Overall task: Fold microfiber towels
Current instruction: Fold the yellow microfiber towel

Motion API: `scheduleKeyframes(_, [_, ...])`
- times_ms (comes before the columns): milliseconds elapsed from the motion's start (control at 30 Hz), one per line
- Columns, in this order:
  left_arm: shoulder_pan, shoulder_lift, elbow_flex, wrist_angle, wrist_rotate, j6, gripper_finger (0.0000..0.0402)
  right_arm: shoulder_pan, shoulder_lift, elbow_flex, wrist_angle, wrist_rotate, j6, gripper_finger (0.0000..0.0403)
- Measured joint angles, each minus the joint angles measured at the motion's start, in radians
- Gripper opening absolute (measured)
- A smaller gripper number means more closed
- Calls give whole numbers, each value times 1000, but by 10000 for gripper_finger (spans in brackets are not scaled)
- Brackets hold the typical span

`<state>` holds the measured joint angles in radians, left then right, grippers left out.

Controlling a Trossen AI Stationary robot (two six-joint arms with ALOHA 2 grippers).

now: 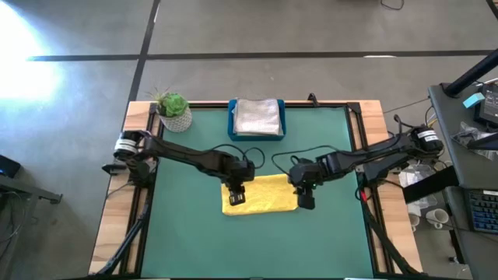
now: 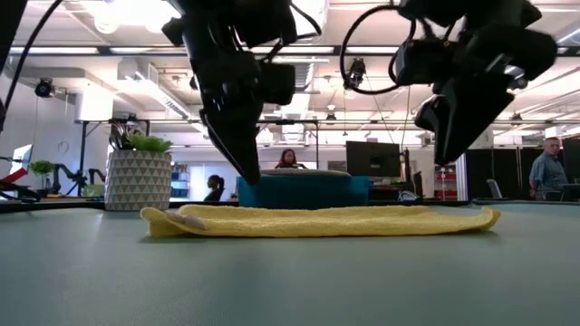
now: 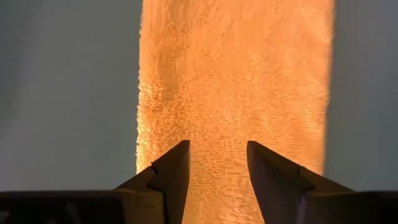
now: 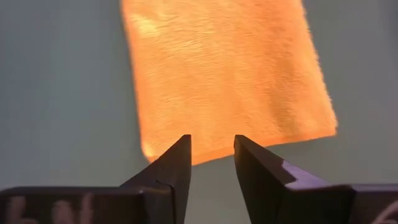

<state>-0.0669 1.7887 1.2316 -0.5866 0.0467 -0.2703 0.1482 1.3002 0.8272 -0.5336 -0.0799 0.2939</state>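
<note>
Yellow towel lies folded flat mid-table; left gripper and right gripper hover narrowly open, empty; another fold likely remains

No legible text, label, brand or number anywhere

The towel is plain bright yellow, lying on the dark green table, whose edge is pale wood. Behind the towel, a blue tray holds a light grey cloth with a faint checked weave, and beside the tray stands a green plant in a white pot patterned with grey triangles. Both arms are black.
</note>
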Motion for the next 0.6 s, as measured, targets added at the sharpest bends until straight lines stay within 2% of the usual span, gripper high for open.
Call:
scheduleKeyframes(167, [0, 40, -8, 1, 0, 25, 115, -29, 24, -2, -9, 2, 75, 75])
scheduleKeyframes(400, [0, 53, -58, 5, 3, 40, 48, -29, 17, -3, -14, -2, 92, 23])
scheduleKeyframes(600, [-5, 44, -135, 28, 32, -121, 3, -29, 3, -3, -16, -2, 92, 18])
